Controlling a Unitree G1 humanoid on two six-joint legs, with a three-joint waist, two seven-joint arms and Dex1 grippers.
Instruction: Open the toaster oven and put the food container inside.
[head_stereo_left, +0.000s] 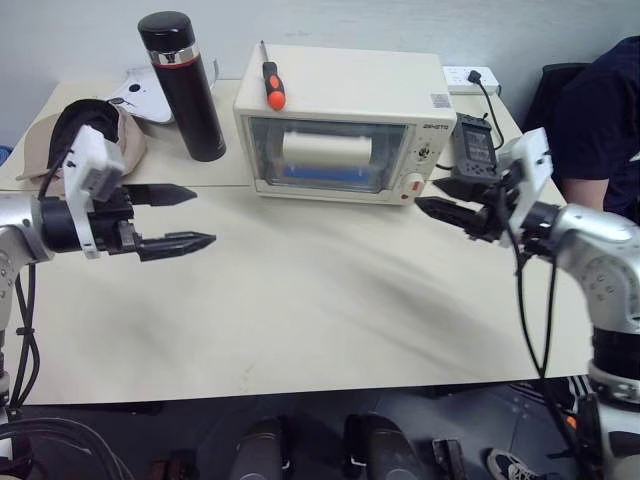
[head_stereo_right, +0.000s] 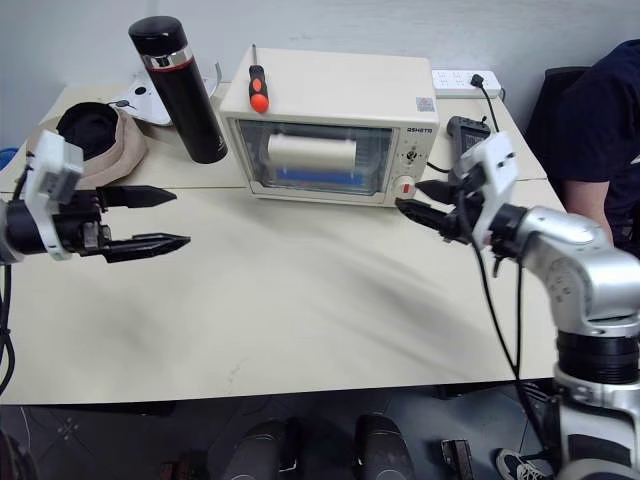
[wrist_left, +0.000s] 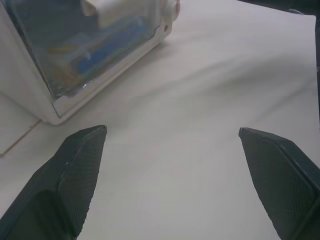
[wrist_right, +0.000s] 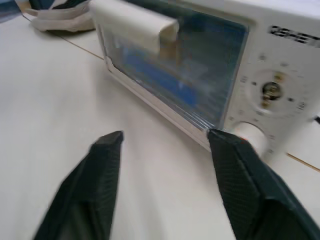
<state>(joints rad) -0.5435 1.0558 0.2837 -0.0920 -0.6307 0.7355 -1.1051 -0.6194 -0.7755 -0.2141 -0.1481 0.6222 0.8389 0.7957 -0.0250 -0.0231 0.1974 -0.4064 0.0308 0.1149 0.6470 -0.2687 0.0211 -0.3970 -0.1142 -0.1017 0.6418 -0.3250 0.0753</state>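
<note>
The cream-white toaster oven (head_stereo_left: 340, 90) stands at the back of the table, its glass door shut and the white handle (head_stereo_left: 327, 150) across it. Behind the glass lies the food container (wrist_left: 95, 47), showing as blue strips with some yellow. My left gripper (head_stereo_left: 203, 216) hovers open over the table, left of the oven, with nothing between its fingers. My right gripper (head_stereo_left: 430, 195) hangs open and empty just off the oven's front right corner, close to the red knob (head_stereo_right: 405, 187).
A black thermos (head_stereo_left: 185, 85) stands left of the oven, and a beige cap (head_stereo_left: 85, 130) lies beyond it. An orange-handled screwdriver (head_stereo_left: 273, 85) rests on the oven's top. A black device (head_stereo_left: 473, 145) and a power strip (head_stereo_left: 470, 75) sit right of it. A person (head_stereo_left: 600, 120) sits at the right edge.
</note>
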